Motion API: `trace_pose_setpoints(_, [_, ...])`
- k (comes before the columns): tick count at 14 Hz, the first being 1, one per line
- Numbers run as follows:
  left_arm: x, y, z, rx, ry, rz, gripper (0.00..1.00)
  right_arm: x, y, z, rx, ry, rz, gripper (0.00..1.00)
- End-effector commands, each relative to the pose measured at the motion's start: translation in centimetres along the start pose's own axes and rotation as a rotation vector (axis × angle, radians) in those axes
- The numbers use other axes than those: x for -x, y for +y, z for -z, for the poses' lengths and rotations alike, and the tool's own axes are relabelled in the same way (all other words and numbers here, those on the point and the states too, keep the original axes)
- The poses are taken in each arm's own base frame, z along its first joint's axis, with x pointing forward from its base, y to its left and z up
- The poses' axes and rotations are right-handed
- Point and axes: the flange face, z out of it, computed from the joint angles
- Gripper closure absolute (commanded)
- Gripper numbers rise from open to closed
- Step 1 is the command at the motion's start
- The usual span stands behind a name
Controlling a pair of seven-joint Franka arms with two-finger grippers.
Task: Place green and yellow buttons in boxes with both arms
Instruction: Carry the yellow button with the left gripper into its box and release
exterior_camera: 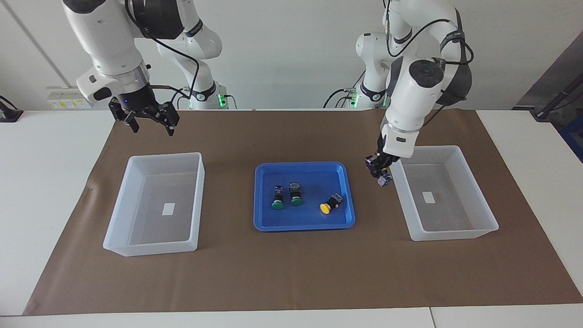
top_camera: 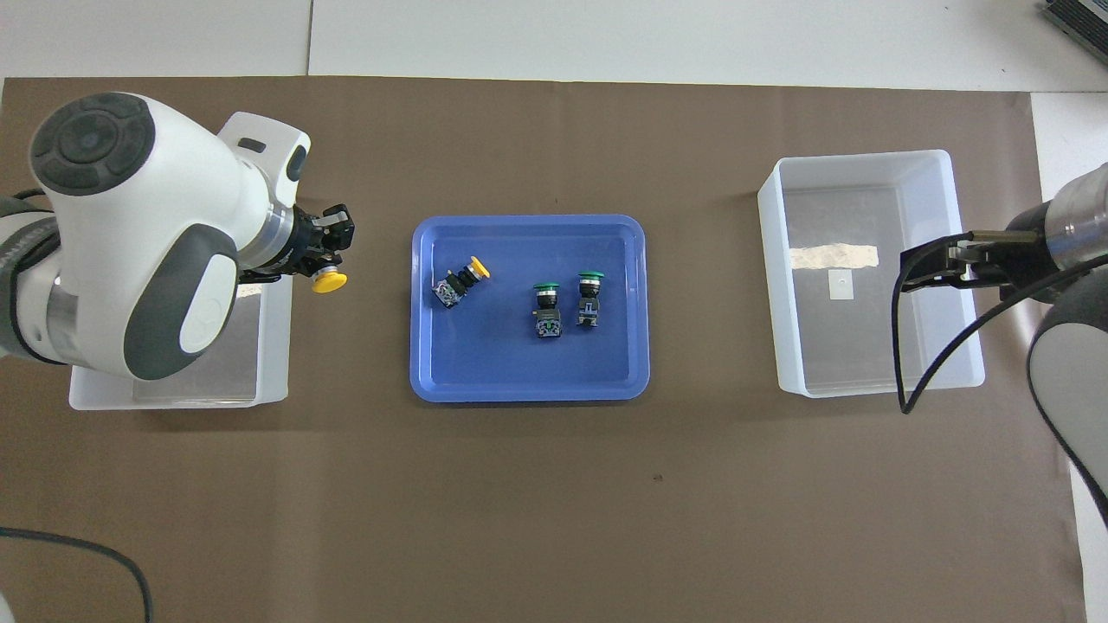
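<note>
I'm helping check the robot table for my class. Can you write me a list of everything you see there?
Surface: brown mat on a white table.
Job's things: two green buttons and one yellow button in the blue tray; two boxes, nothing seen inside.
Clutter: nothing seen.
Grippers: left gripper holds a yellow button beside its box; right gripper open, waiting.
Cables: black, along both arms.
Surroundings: the lower parts of the same two arms.

A shallow blue tray (exterior_camera: 304,225) (top_camera: 528,391) sits in the middle of a brown paper mat (exterior_camera: 291,273) (top_camera: 537,502). The mat covers most of a white table (exterior_camera: 41,182) (top_camera: 606,35).
</note>
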Motion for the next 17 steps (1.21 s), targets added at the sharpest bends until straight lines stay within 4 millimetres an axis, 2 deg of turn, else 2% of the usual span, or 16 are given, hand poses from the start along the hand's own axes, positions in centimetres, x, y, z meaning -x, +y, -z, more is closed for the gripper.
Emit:
trace_pose_setpoints(1, [-4.0,-6.2,-0.6,0.011,-0.013,-0.063,1.00,0.6,0.5,-0.2,-0.018,-0.002,-0.019,0.00])
trace_pose_setpoints(3, [-6.3,-11.3,-1.4,0.021,0.024,-0.096,1.00,0.5,0.6,-0.1,-0.018,0.001,-0.019,0.00])
trace_pose_setpoints(5, [-6.9,-16.0,-3.2,0.020,0.059,-0.146,1.00,0.6,0.2,-0.1,-0.018,0.000,-0.011,0.00])
trace_pose_setpoints(7, [-6.7,-18.7,-5.2,0.015,0.076,-0.182,1.00,0.6,0.0,0.0,-0.017,0.003,-0.008,0.00])
trace_pose_setpoints(9, [-6.0,-19.2,-7.3,0.014,0.076,-0.188,1.00,0.6,-0.2,0.0,-0.016,0.004,-0.006,0.00])
trace_pose_setpoints(12, [-4.2,-19.8,-11.5,0.017,0.096,-0.203,1.00,0.6,0.2,-0.1,-0.016,-0.001,-0.013,0.00])
trace_pose_setpoints(14, [-3.5,-20.2,-13.0,0.016,0.098,-0.223,1.00,0.6,0.2,-0.1,-0.018,-0.002,-0.019,0.00])
trace_pose_setpoints(16, [-3.4,-20.2,-13.0,0.015,0.095,-0.228,0.94,0.6,0.1,0.0,-0.018,-0.001,-0.014,0.00])
trace_pose_setpoints(17, [-3.4,-20.2,-13.1,0.015,0.092,-0.228,0.79,0.6,0.2,-0.1,-0.018,-0.002,-0.014,0.00])
